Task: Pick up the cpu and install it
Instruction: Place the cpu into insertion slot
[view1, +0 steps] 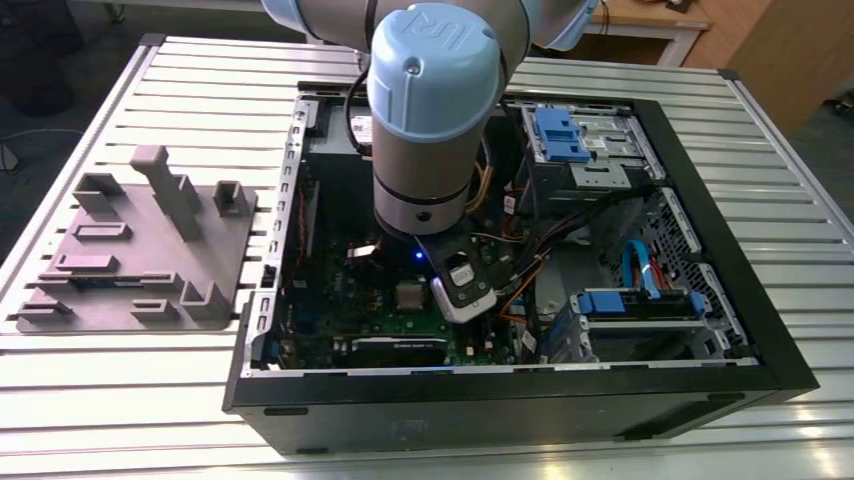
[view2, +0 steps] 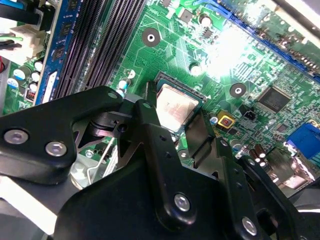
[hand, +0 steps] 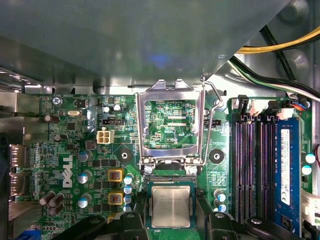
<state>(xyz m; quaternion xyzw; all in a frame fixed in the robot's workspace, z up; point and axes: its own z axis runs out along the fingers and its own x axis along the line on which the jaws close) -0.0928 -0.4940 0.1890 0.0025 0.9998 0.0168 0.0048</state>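
In the exterior view an arm is seen reaching down into an open computer case (view1: 534, 412) set on a slatted tabletop (view1: 200, 80). The end effector (view1: 458, 292) is held low over the green board (view1: 400, 325) inside the case.

In the second wrist view the cpu (view2: 175, 106) is found lying flat in its socket on the green board. It sits directly under the end effector (view2: 174, 125) and is flanked by it on two opposite edges. No offset to either side is seen, and no long axis need be reckoned with (the chip is square).

In the first wrist view the cpu (hand: 171, 202) is shown just beside the hinge of the raised socket frame (hand: 167, 90) on the green board. Its edges are squared with the memory slots (hand: 252, 165), and it is centred in the end effector's span. Whether the chip is clamped or merely straddled cannot be told.
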